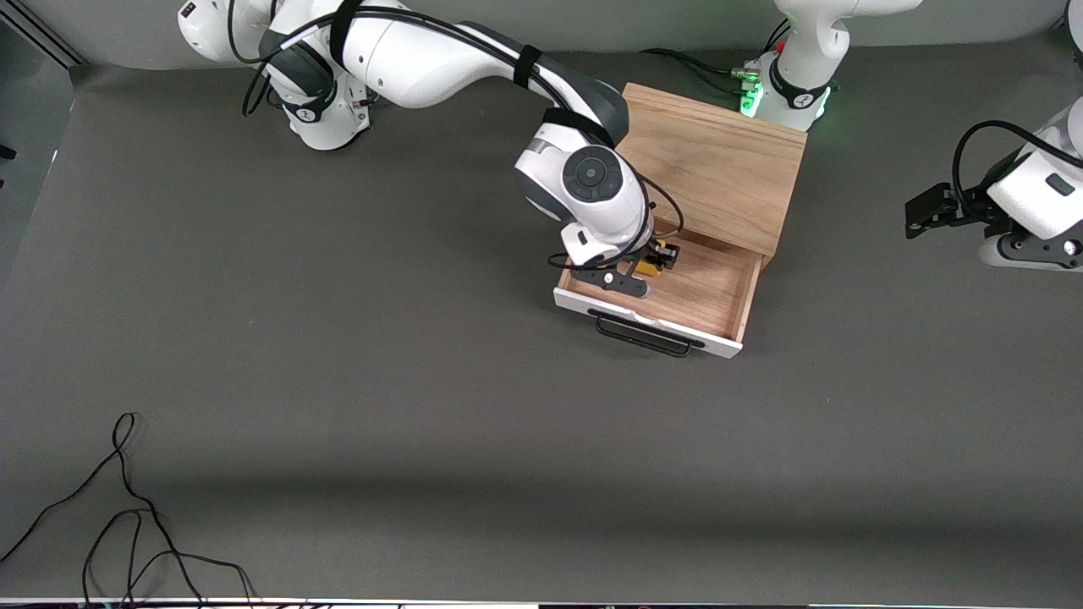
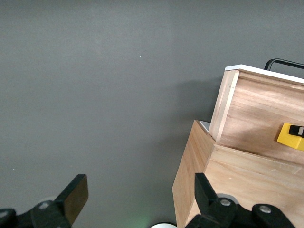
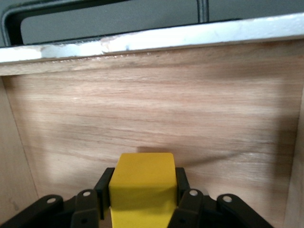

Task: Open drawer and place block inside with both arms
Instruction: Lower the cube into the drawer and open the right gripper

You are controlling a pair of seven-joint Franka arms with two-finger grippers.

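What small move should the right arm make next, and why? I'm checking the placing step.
Probably open the fingers to release. The right gripper is shut on the block inside the open drawer, low over its wooden floor, so the block should land inside. The left gripper waits open beside the cabinet.

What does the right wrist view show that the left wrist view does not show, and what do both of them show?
Only the right wrist view shows the right gripper shut on the block, close above the drawer's floor, facing the inner side of the white front panel.

Only the left wrist view shows the left gripper, open over bare table beside the cabinet, and the drawer's outer side wall.

Both show the open drawer, its black handle and the yellow block.
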